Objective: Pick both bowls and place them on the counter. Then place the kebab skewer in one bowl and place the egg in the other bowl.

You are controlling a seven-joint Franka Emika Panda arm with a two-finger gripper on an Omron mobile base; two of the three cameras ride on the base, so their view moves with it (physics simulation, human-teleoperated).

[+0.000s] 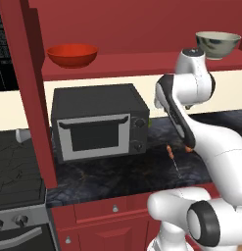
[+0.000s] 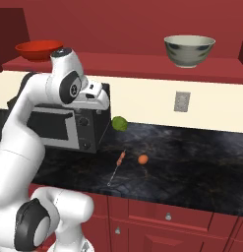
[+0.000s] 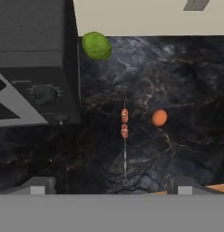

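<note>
A: What do we have nearest us?
B: Our gripper (image 3: 109, 186) hangs high above the counter (image 2: 192, 157). In the hand view its two fingertips (image 3: 37, 186) stand far apart with nothing between them, so it is spread and empty.

A: And on the stone below?
B: The kebab skewer (image 3: 124, 140) lies flat, its food pieces at the far end, its bare tip toward us. The egg (image 3: 159, 118) sits just beside those pieces, on the right, apart from them. We see both again from the right base camera: skewer (image 2: 118, 166), egg (image 2: 142, 159).

A: Further back?
B: A green ball (image 2: 119, 123) rests near the wall, close to the corner of the dark toaster oven (image 1: 99, 122), which stands to the left of the skewer.

A: And the bowls?
B: Both are up on the red shelf (image 2: 128, 61), well apart. The red bowl (image 1: 72, 55) is at the left, the cream-grey bowl (image 2: 189, 50) at the right. Each is upright.
</note>
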